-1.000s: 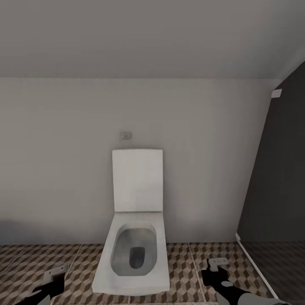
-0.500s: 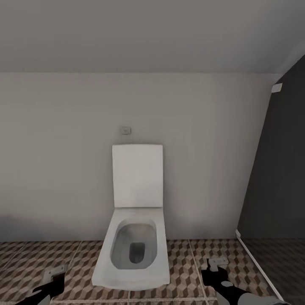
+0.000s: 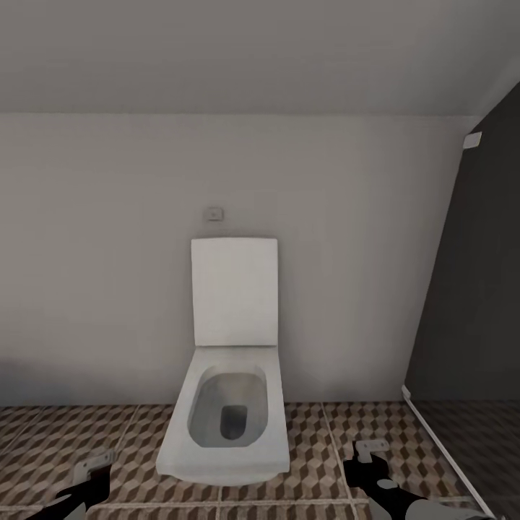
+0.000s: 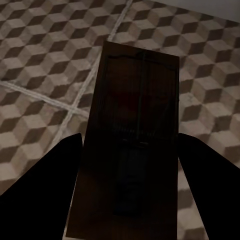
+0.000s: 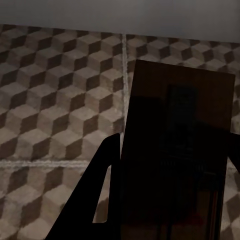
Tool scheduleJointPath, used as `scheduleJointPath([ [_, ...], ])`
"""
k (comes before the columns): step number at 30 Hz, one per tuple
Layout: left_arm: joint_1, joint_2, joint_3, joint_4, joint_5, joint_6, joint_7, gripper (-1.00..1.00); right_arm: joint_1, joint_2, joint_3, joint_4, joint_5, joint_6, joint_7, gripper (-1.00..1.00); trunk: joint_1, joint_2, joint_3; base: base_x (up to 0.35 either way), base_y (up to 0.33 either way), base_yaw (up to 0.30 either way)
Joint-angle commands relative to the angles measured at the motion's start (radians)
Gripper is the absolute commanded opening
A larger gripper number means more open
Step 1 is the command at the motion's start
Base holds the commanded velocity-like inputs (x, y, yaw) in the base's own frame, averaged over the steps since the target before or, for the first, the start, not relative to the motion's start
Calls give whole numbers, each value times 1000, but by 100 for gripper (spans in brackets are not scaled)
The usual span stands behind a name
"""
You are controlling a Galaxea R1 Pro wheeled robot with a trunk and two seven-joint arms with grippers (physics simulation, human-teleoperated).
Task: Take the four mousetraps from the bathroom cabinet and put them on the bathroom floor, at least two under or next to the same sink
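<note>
Brown wooden trap [image 4: 135, 140] sits clamped between the left gripper's [image 4: 131, 165] dark fingers [image 4: 45, 185], above the cube-patterned floor [image 4: 45, 65]. A second trap [image 5: 175, 155] is gripped likewise by the right gripper [image 5: 170, 200]. In the head view both grippers hang low, flanking a white toilet [image 3: 227, 412] against the wall [image 3: 108, 253].

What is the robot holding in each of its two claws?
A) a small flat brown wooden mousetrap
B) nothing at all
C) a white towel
A: each wrist view shows a small flat brown wooden mousetrap between dark fingers, above the cube-patterned tile floor.
</note>
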Motion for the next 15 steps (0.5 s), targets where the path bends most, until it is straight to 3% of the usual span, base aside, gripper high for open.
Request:
scheduleJointPath([
  [1, 0, 0, -9, -1, 5, -1, 5, -100, -2, 1, 9, 4, -11, -7, 2, -100, 4, -8, -4, 0, 0, 0],
  [11, 0, 0, -9, -1, 5, -1, 5, -100, -2, 1, 9, 4, -11, -7, 2, -100, 42, -78, -36, 0, 0, 0],
  [15, 0, 0, -9, -1, 5, -1, 5, -100, -2, 1, 9, 4, -11, -7, 2, -100, 44, -79, -51, 0, 0, 0],
])
